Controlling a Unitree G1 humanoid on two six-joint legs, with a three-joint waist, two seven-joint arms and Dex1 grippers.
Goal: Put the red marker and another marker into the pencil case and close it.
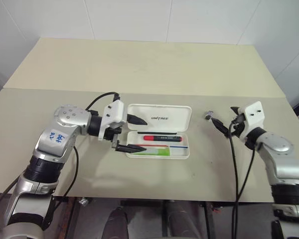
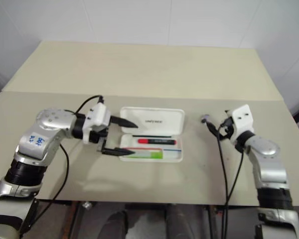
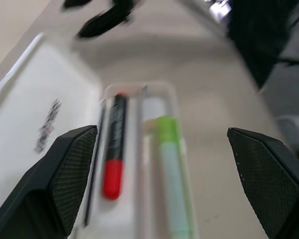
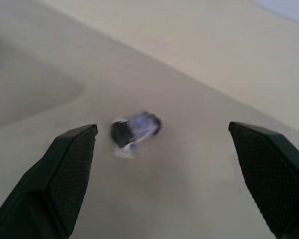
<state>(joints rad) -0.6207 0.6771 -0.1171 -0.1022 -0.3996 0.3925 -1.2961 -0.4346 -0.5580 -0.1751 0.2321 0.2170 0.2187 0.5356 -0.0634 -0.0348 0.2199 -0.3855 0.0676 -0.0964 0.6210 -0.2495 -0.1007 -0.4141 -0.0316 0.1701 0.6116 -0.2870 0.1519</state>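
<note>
2 sets of jaws stand wide apart and hold nothing. The left gripper [image 1: 131, 133] hangs at the left end of the pencil case [image 1: 159, 117], left of centre in the head view, 1 finger over the lid's corner and the other at the tray's near left corner. In the left wrist view the tray lies straight ahead between the black fingers [image 3: 65, 174].

The right gripper [image 1: 225, 125] sits at the right of the frame, well apart from the case, pointing at a small dark lump [image 1: 209, 115] with a bluish glint lying on the worktop [image 1: 139, 64]. What that lump is cannot be told.

The red marker [image 1: 162, 138] lies along the far channel of the tray, red end toward the left. Another marker [image 1: 152, 152], the pale green highlighter, lies in the near channel beside it. Both are already inside, but the dark lump is still outside, and the right gripper looks set to grasp it next. The lid lies flat, open and away from the robot, so closing it later probably calls for a finger to get under its far edge and swing it over the tray, then press it shut without shoving the case.

The lid reads "UNITREE" in dark letters. A blue label on the left forearm [image 1: 55, 137] is too small to read.
</note>
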